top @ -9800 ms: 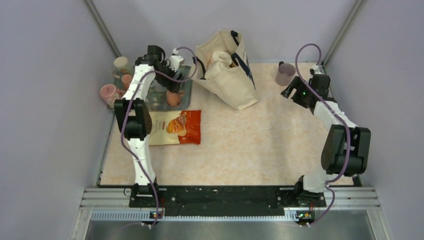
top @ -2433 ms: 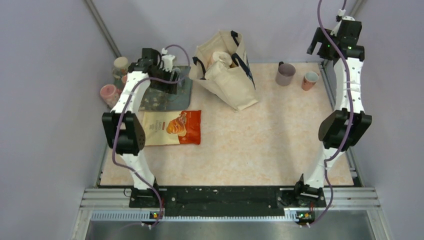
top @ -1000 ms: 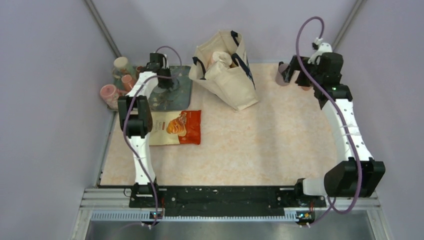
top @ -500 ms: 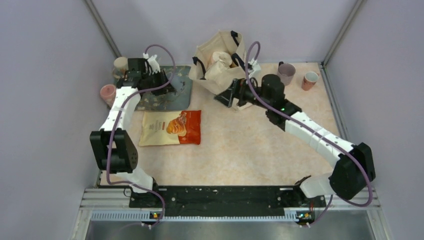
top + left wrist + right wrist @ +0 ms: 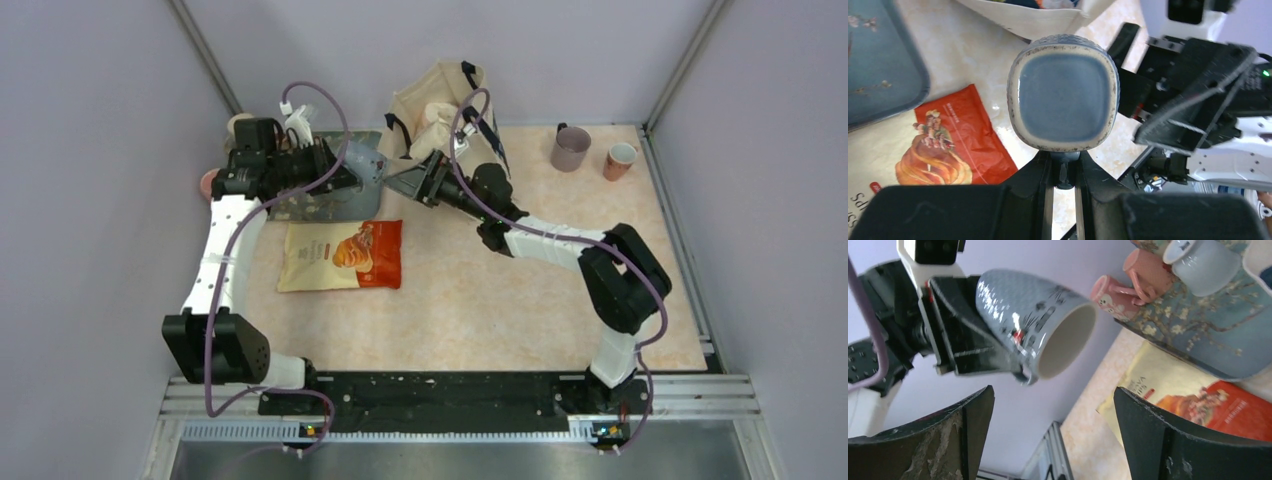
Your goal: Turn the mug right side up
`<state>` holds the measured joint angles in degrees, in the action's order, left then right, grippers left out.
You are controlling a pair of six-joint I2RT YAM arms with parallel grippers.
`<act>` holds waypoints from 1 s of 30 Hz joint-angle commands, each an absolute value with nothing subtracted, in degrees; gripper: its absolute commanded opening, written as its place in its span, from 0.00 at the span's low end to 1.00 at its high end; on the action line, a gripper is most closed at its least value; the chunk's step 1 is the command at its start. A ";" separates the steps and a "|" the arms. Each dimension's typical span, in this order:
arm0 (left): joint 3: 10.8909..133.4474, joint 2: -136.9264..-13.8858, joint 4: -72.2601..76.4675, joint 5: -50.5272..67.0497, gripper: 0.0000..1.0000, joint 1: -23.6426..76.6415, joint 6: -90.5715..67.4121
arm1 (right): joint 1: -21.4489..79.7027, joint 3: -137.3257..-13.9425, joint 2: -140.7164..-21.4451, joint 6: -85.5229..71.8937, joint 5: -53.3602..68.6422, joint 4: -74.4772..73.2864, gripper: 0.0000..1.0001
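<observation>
Mug (image 5: pixel 366 165) is off the surface, lying sideways in the air. Your left end effector (image 5: pixel 1063 167) is clamped on its lower side, prob. the handle. Its base faces the left wrist cam and its mouth points at the right arm. It hangs over the right edge of the tray (image 5: pixel 330 205), just beside the tote bag (image 5: pixel 445 120). Your right end effector (image 5: pixel 1053 390) faces the mouth w/ jaws wide apart, nothing btwn them, and isn't touching the mug.

The surface (image 5: pixel 500 300) is pale peach and speckled. The walls are lilac, w/ metal posts at the far corners. A snack bag (image 5: pixel 345 255) lies flat just in front of the tray. A purple cup (image 5: pixel 570 148) and a small pink cup (image 5: pixel 620 160) stand upright in the far right corner, well apart from both arms. More pink cups (image 5: pixel 1120 282) sit at the tray's far left.

Vs. half a sec ago:
- The right arm has swung further left, from in front of the tote over to the mug.
- The left arm has carried the mug to the tray's right edge.
- The bags and far right cups haven't moved.
</observation>
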<state>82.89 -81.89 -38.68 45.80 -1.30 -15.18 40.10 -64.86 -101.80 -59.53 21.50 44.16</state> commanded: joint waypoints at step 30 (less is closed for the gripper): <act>80.69 -78.97 -39.49 50.65 0.95 0.35 -5.05 | 41.00 -70.11 -84.26 -39.46 14.54 20.15 0.00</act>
<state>79.33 -80.97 -39.40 50.57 1.04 -9.82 40.97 -69.32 -93.84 -53.93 20.10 35.05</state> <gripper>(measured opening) 0.934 0.128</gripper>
